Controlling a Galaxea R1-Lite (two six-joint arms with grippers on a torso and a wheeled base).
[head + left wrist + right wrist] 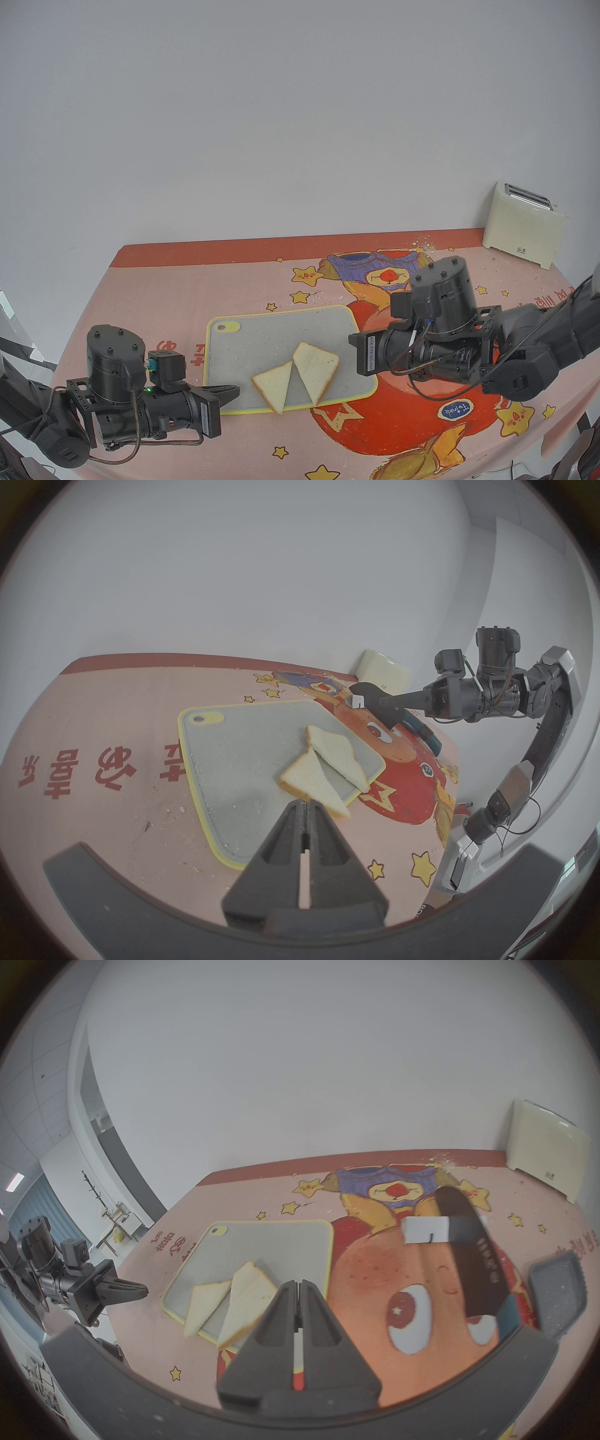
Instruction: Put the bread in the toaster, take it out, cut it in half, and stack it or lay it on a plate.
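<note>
Two triangular bread halves lie side by side on the grey cutting board (pixel 275 334), the left half (pixel 275 386) touching the right half (pixel 317 369). My left gripper (pixel 235 391) is shut and holds nothing, low at the board's front left corner, pointing at the nearer half (pixel 309 780). My right gripper (pixel 299 1286) is also shut with nothing in it, hovering off the board's right edge, a little short of the bread (pixel 250 1297). The cream toaster (pixel 524 228) stands at the table's far right corner. A dark grey plate (pixel 556 1291) sits under the right arm.
A black-bladed knife (pixel 465 1260) with a blue handle lies on the tablecloth to the right of the board, beneath my right arm. Crumbs dot the board and cloth. The table's left and back parts are open, with a wall behind.
</note>
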